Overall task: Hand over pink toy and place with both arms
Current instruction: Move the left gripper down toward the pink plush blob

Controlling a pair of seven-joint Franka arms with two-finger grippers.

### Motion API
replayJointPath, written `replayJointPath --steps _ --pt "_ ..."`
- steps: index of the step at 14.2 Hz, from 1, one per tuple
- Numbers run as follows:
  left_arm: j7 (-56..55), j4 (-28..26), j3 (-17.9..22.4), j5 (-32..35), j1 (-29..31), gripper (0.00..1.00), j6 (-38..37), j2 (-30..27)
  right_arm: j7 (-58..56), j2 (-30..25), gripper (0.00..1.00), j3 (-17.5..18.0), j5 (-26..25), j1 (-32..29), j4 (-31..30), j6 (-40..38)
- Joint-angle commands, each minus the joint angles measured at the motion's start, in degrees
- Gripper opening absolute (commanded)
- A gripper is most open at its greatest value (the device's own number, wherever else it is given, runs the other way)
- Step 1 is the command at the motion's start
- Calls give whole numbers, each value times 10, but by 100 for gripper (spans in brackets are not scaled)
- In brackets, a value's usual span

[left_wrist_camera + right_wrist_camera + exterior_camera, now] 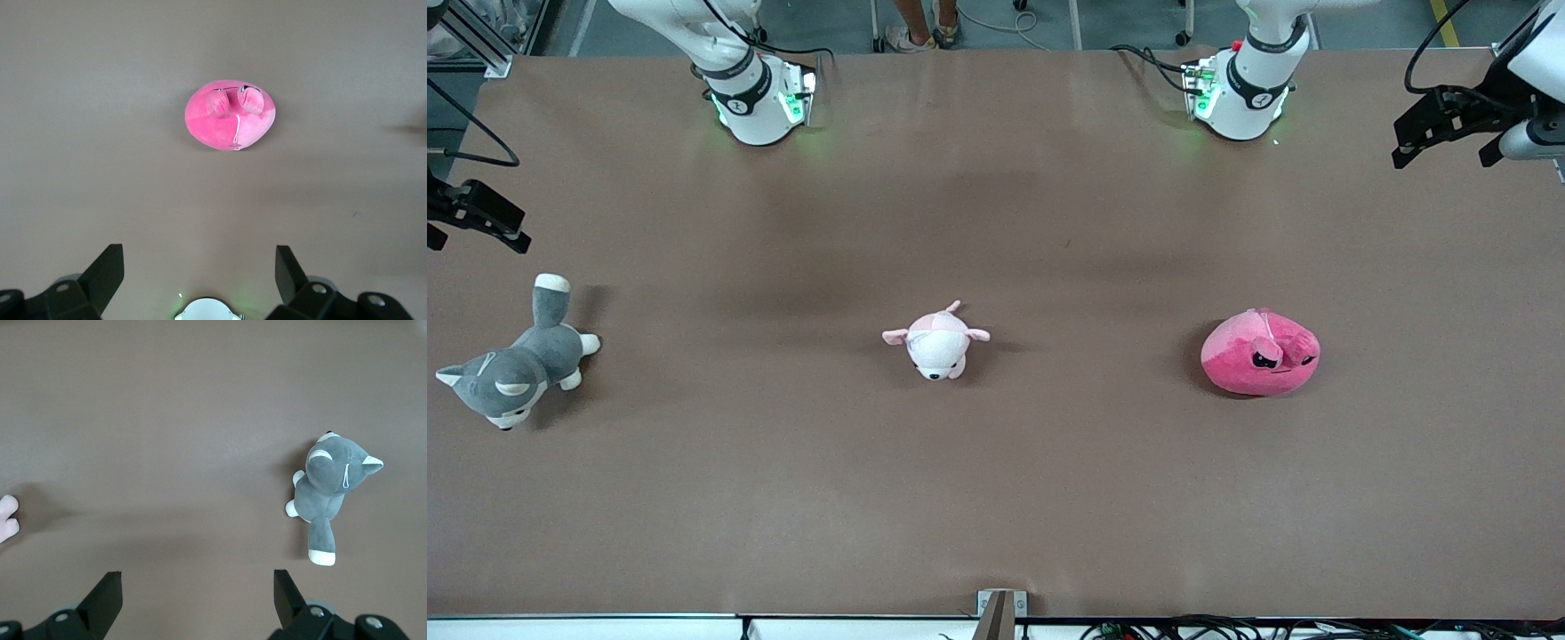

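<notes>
— What's the setting?
— A wide brown table (996, 498), matte and evenly lit, with soft shadows across it.
— And past its edge?
— Grey floor (1120, 22) with cables (996, 22), metal legs, and someone's feet in shoes (914, 34). More cables (1227, 629) trail along the near edge.

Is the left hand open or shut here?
Open: the left hand shows its fingers spread wide, empty, above the table, the pink toy untouched.
</notes>
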Motion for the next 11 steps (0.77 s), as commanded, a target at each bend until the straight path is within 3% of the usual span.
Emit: replayJointPath --steps 1,7,11 --pt "7 15 0 -2 -1 100 -3 10 1 -9 100 -1 -10 3 -6 -1" --pt "9 21 1 -2 3 100 -1 37 1 -9 100 -1 -9 3 -7 -1" --pt "8 -4 1 -3 18 100 43 72 1 -9 100 -1 -9 1 -7 -2"
